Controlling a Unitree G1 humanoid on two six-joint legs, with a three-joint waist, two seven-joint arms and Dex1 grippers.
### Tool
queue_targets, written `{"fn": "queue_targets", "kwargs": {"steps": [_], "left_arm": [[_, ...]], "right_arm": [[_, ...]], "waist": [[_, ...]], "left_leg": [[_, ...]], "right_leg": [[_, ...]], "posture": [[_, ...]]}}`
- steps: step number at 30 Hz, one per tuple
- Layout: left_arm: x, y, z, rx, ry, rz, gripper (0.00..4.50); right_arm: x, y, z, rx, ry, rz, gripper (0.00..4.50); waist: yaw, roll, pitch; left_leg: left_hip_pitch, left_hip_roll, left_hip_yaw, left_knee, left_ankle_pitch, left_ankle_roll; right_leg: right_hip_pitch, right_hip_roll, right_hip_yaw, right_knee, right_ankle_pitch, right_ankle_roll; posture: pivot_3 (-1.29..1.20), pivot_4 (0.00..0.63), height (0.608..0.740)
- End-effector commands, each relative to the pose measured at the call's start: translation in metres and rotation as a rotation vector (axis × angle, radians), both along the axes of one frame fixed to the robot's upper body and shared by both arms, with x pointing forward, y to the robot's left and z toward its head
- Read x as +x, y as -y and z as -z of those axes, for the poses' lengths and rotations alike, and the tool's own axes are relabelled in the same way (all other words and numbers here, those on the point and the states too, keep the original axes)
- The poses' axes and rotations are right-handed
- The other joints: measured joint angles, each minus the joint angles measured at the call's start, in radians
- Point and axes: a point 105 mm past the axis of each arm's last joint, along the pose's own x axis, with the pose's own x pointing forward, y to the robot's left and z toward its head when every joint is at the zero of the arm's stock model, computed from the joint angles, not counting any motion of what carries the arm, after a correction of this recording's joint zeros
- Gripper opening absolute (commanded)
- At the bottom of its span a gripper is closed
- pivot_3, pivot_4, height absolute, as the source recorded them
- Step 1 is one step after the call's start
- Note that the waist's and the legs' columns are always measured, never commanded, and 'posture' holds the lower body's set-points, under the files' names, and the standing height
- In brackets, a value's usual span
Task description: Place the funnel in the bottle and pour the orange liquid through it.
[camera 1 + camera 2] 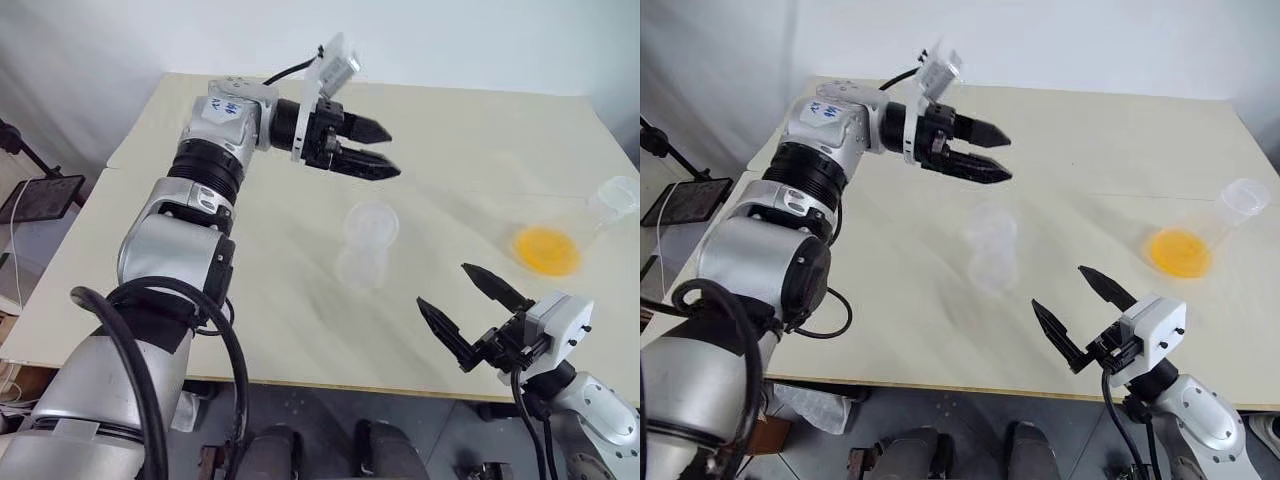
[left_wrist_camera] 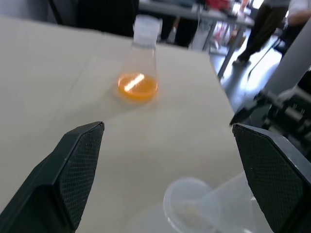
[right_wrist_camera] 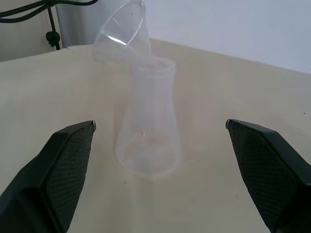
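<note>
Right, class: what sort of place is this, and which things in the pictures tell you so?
Probably a robotics lab or test room. A bare cream table holds a small clear conical bottle with a clear funnel tilted on its neck, and a larger clear flask of orange liquid. Behind stand desks and people.

Orange liquid [image 1: 546,250], clear bottle [image 3: 148,131], clear funnel [image 3: 121,31], cream table [image 1: 300,300].
</note>
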Motion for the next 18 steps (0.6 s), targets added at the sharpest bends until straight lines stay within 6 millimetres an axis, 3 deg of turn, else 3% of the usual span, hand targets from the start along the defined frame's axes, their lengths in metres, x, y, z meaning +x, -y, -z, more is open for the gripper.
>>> {"fn": "queue_targets", "kwargs": {"steps": [1,5,8,15,18], "left_arm": [[-0.001,-0.017,-0.009,-0.088,0.037,0.012,4.49],[0.003,-0.039,-0.009,-0.134,0.055,-0.019,4.49],[0.000,-0.065,-0.007,-0.166,0.105,-0.027,3.91],[-0.021,-0.120,0.038,0.011,0.184,-0.012,1.72],[-0.036,-0.128,0.057,0.075,0.167,0.024,0.75]], "right_arm": [[0.000,0.001,-0.006,0.004,0.035,0.010,4.50],[0.000,0.001,-0.006,0.004,0.035,0.008,4.50],[-0.001,0.001,-0.005,0.004,0.032,0.006,4.50],[0.001,0.004,-0.005,-0.011,0.029,-0.003,4.50],[0.003,0.007,-0.008,-0.021,0.039,-0.004,4.50]], "waist": [[0.000,0.000,0.000],[-0.001,0.000,0.000],[-0.002,0.000,0.000],[-0.004,0.001,0.000],[-0.003,0.001,0.000]], "left_leg": [[0.000,0.000,0.000,0.000,0.000,0.000],[0.001,0.000,0.001,0.000,0.000,0.000],[0.000,0.000,0.001,0.000,0.000,0.000],[0.001,0.000,0.000,0.000,0.000,0.000],[0.001,0.000,-0.001,0.001,0.000,0.000]], "right_leg": [[0.000,0.000,0.000,0.000,0.000,0.000],[0.000,0.000,0.000,0.001,0.000,0.000],[-0.001,0.000,0.000,0.002,0.000,0.000],[-0.001,0.000,0.001,0.003,0.000,0.000],[-0.001,-0.002,0.002,0.004,0.000,0.000]], "posture": [[0.00,0.150,0.740],[0.00,0.150,0.740],[0.00,0.150,0.740],[0.00,0.150,0.740],[0.00,0.150,0.740]]}}
